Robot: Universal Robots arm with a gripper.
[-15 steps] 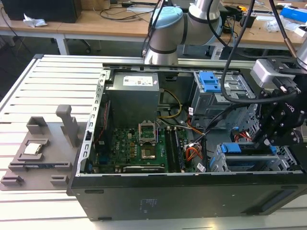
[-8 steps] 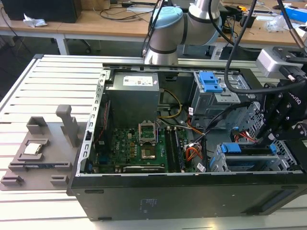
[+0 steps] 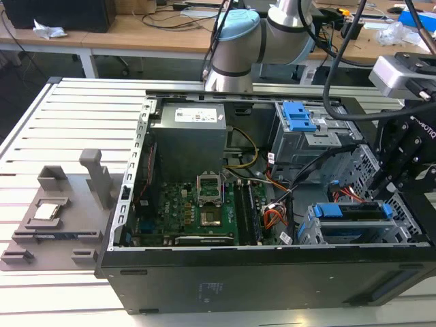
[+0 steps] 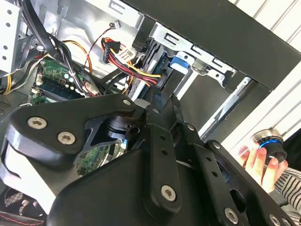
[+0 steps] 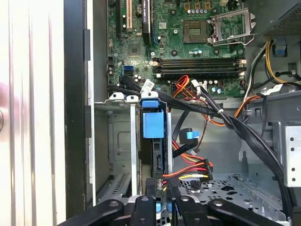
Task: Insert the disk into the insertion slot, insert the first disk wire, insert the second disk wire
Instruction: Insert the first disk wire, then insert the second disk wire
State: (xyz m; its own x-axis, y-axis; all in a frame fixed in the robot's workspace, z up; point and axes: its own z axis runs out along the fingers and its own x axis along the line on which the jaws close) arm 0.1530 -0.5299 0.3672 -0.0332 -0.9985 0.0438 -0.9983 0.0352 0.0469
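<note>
Lying open on a slatted worktop [image 3: 61, 122], a computer case [image 3: 225, 289] was seen with the disk [image 5: 153, 125] already seated in the insertion slot [image 5: 118, 141], its blue carrier tab level with the cage rim. The end effector [image 4: 159, 96] was poised at the disk's exposed edge, its fingers drawn narrow, nearly together; whether a plug was pinched between them could not be told. A red, yellow and black wire bundle [image 5: 189, 170] was hung just beside that edge, and a thin red cable [image 3: 346, 193] was traced near the cage. The first step was judged done and a wire step in hand. Seating a plug would call for it to be squared with the disk's socket and pressed straight in.
</note>
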